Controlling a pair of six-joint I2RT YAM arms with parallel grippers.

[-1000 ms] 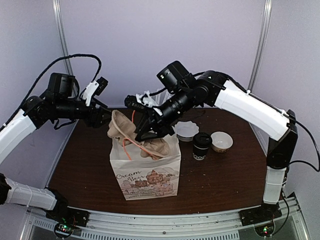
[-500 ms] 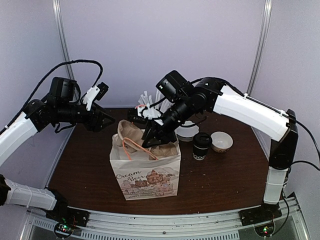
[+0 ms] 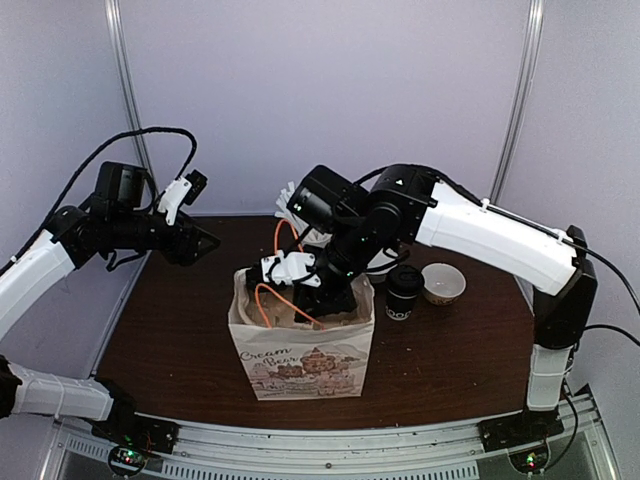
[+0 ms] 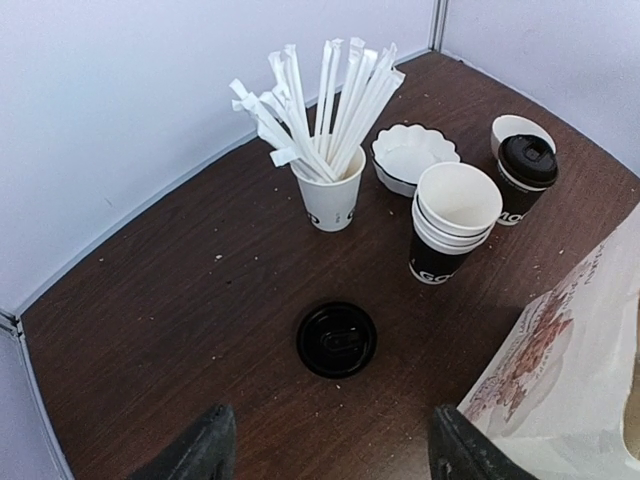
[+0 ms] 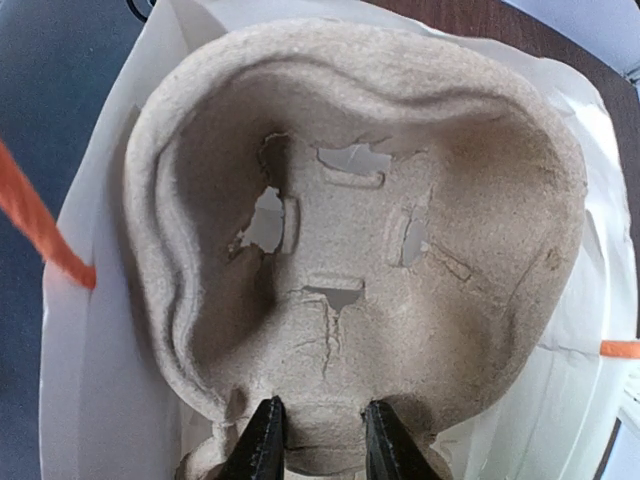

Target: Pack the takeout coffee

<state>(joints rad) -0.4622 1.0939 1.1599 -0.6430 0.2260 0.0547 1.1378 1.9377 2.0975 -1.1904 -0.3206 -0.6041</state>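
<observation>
**Right arm.** The right fingers [image 3: 333,298] reach down into the open mouth of the paper bag [image 3: 300,362]. The right wrist view shows both fingers closed on the narrow middle bridge of a moulded pulp carrier [image 5: 360,250], one on each side of a small tab. The carrier lies inside the bag with the white bag walls around it. An orange handle cord [image 5: 45,235] crosses the left edge of that view.

**Left arm.** The left fingers [image 3: 205,240] hang above the far left part of the table [image 3: 170,330], well apart from the bag. The left wrist view shows both fingertips at its bottom edge, spread wide, with only bare table between them. They hold nothing.

**Task item.** The takeout coffee [image 3: 404,293] stands upright on the table with its black lid on. It is outside the bag, just to the bag's right, and just left of the cream bowl [image 3: 443,283]. The forearm of the right arm passes above it.

**Other items, left wrist view.**
- A stack of paper cups [image 4: 452,222], just beside the coffee.
- A white cup filled with wrapped straws [image 4: 330,195], beside the stack.
- A scalloped white dish [image 4: 412,155], between the straw cup and the coffee.
- A loose black lid [image 4: 337,339], lying flat on the table near the fingertips.
</observation>
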